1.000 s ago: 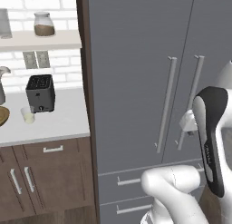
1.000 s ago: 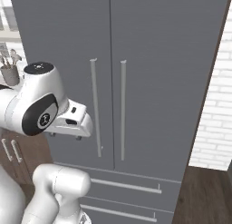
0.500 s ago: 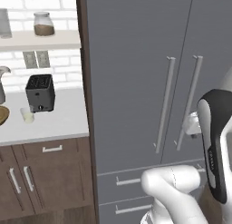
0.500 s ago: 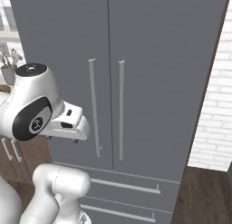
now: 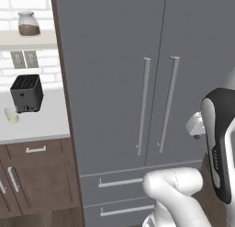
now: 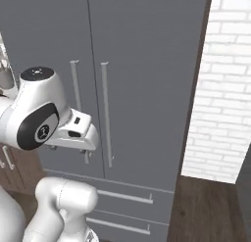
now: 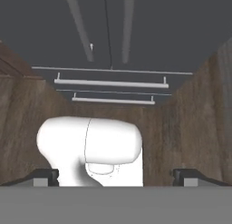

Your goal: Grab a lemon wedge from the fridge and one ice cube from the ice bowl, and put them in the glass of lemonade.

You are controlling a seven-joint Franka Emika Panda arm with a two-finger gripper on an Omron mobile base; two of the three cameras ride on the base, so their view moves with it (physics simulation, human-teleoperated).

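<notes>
While the fridge (image 5: 119, 83) stands shut, the arm hangs low in front of it with nothing held.

In the left base view, the closed double doors rise ahead of the hand, and the glass of lemonade (image 5: 11, 115) sits on the counter (image 5: 41, 125) far off to its left, beside the toaster (image 5: 26, 93). In the right base view, the hand hovers just before the left door handle (image 6: 78, 108), apart from it. In the hand view, the gripper (image 7: 118, 177) points down at the floor and the arm's own base, fingertips (image 7: 45, 175) spread wide apart. To open well, I judge it should lift, turn toward a handle, straddle the bar squarely, then close. The lemon wedge is presumably inside.
</notes>
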